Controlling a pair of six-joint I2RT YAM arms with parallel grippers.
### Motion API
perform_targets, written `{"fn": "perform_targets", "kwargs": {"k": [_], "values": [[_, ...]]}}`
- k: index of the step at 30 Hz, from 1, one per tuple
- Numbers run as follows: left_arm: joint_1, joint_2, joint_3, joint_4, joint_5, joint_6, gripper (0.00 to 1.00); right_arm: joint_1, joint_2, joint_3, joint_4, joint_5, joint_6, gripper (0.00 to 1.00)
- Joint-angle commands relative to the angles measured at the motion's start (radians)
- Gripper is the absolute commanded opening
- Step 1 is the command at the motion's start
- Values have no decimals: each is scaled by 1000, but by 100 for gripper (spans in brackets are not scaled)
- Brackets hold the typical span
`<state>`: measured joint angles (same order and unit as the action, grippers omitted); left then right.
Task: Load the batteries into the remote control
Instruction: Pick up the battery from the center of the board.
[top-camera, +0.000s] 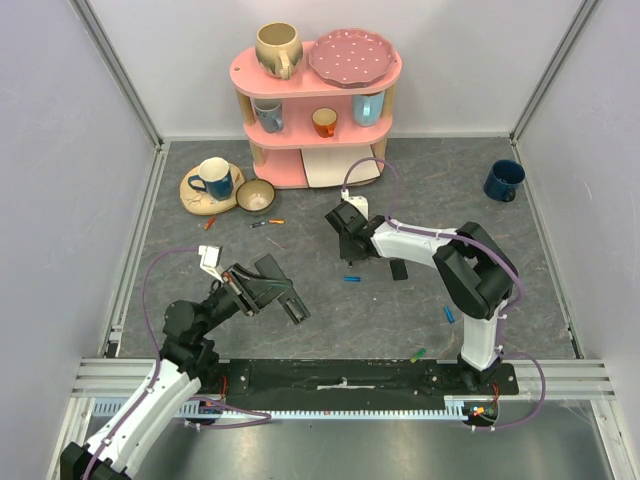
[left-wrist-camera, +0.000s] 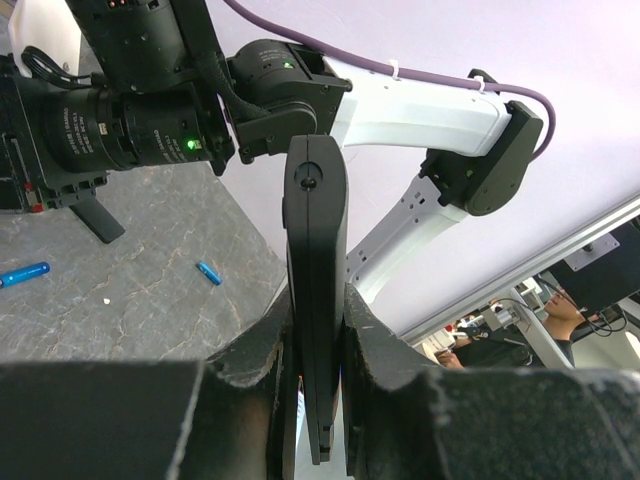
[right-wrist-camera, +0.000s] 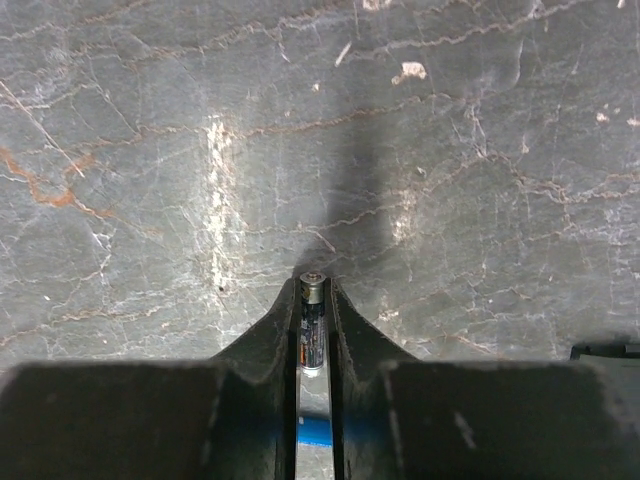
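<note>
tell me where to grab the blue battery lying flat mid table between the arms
Take the blue battery at mid-length, coming straight down from above. It lies flat on the table, long axis running left-right in the top view, so close across its thin round body, front and back.

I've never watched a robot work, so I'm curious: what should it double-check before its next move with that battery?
1. Remote control clamped in left gripper: ok.
2. Battery pinched in right gripper: ok.
3. Remote's battery slot open and facing the battery: cannot tell.
4. Battery ends turned the right way: cannot tell.
5. Spare blue battery lying on table: ok.
</note>
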<state>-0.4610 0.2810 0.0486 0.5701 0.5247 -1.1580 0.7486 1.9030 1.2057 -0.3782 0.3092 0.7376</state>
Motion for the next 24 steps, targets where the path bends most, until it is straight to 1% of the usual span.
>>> {"fn": "perform_targets", "kwargs": {"k": [1,3,6,9,10,11,12,14,15,16,18,21,24], "values": [[2,14,-144,30,-12,18,2,-2,57,46,-39,-4,-70,13],[2,14,-144,30,-11,20,2,-2,70,74,-60,-5,-79,8],[2,15,-144,30,-11,21,2,-2,82,92,-77,-2,-86,6],[2,20,-139,27,-11,24,2,-2,96,109,-96,-5,-92,5],[2,21,-138,27,-11,24,2,-2,105,115,-106,-7,-95,6],[2,21,-136,27,-11,26,2,-2,110,130,-123,-10,-95,9],[2,23,-136,27,-12,27,2,-2,114,138,-131,-12,-95,15],[2,27,-133,27,-12,29,2,-2,122,147,-142,-12,-96,20],[2,27,-133,27,-12,29,2,-2,125,150,-145,-15,-93,24],[2,29,-133,27,-11,30,2,-2,129,152,-146,-13,-92,26],[2,30,-133,27,-11,30,2,-2,131,157,-154,-12,-89,28],[2,32,-133,27,-11,32,2,-3,136,155,-159,-10,-90,28],[2,32,-136,27,-8,32,2,-2,139,152,-160,-15,-92,25]]}}
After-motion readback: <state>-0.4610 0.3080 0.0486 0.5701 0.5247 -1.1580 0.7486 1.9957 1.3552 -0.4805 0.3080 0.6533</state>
